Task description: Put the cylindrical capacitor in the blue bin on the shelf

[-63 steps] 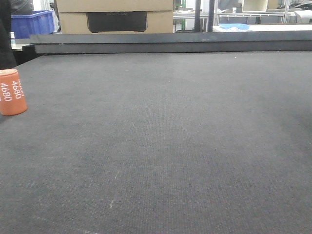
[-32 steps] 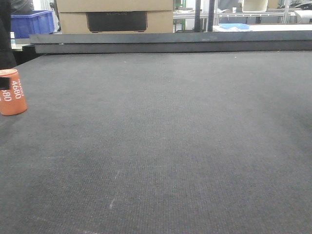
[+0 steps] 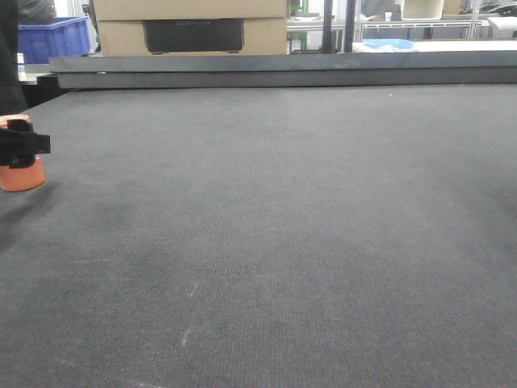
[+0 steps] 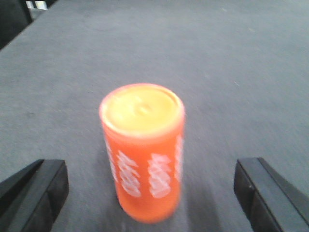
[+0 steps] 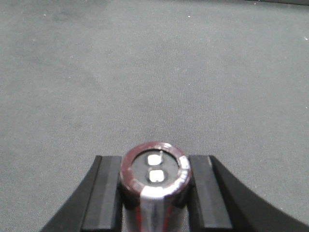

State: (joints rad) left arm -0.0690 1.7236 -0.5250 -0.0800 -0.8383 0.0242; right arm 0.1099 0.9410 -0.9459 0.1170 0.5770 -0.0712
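Workshop, probably (blue crate [image 3: 52,36], cardboard box [image 3: 190,10], grey work mat [image 3: 283,226])

Capacitor [image 4: 142,154] orange w/ white 4680 print; mat [image 3: 283,242] dk grey; small cylinder [image 5: 154,174] silver-topped, dk red.

A dark grey textured mat [image 3: 283,226] covers the worktable; a dark rail [image 3: 283,71] runs along its far edge; the orange cylindrical capacitor [image 3: 18,176] stands upright at far left.

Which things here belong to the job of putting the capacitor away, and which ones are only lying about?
For the job: orange capacitor; left claw, open around it; blue bin, possibly the target.
Not for the job: cardboard box; silvery cylinder held in right claw.
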